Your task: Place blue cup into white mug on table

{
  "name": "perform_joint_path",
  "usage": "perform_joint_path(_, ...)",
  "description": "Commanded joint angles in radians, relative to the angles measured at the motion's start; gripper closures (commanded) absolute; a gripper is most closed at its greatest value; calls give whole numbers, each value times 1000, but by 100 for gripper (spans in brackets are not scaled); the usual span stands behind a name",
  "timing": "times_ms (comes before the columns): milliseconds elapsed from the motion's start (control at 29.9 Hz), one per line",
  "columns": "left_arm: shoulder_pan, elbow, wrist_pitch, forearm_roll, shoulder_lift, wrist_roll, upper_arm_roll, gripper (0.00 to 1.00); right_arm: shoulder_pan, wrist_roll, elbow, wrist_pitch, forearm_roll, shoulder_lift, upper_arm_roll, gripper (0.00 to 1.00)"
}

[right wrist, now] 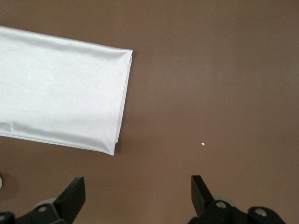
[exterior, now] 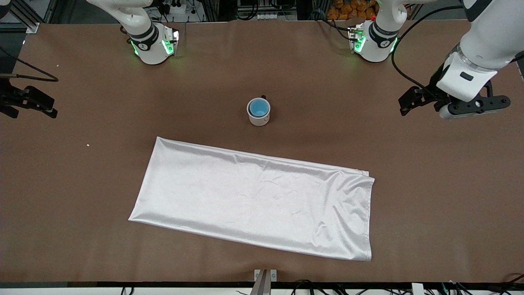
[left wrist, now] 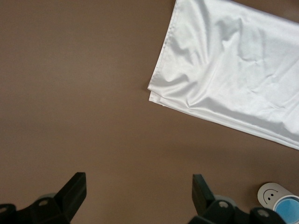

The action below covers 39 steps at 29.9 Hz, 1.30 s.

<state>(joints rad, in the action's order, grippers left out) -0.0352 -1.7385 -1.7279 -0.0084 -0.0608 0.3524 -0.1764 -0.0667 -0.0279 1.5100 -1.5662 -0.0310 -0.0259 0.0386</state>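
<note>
The blue cup (exterior: 258, 107) sits upright inside the white mug (exterior: 259, 119), which stands on the brown table (exterior: 368, 135) near its middle. The mug's black handle points toward the robots' bases. In the left wrist view the mug (left wrist: 271, 192) shows at the edge with the blue cup (left wrist: 288, 208) in it. My left gripper (exterior: 407, 103) (left wrist: 138, 189) is open and empty over bare table toward the left arm's end. My right gripper (exterior: 50, 107) (right wrist: 138, 191) is open and empty over bare table toward the right arm's end.
A shiny white cloth (exterior: 254, 200) lies flat on the table, nearer to the front camera than the mug; it also shows in the left wrist view (left wrist: 233, 65) and the right wrist view (right wrist: 60, 107). A small white crumb (exterior: 87, 144) lies near the right arm's end.
</note>
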Motion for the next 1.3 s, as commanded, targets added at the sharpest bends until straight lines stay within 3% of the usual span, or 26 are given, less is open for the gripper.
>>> perform_joint_path(0,27,30,8,-18,21,-41,-5,0,-2,5,-17,23,13,1,1,0)
perform_joint_path(301,17,106,8,-13,79,-67,3,0,-2,5,-11,28,13,1,1,0)
perform_joint_path(535,-49,125,8,-7,88,-69,107,0,-2,5,-2,26,13,3,1,0)
perform_joint_path(1269,-32,143,8,1,113,-144,109,0,-5,5,6,26,13,4,0,0)
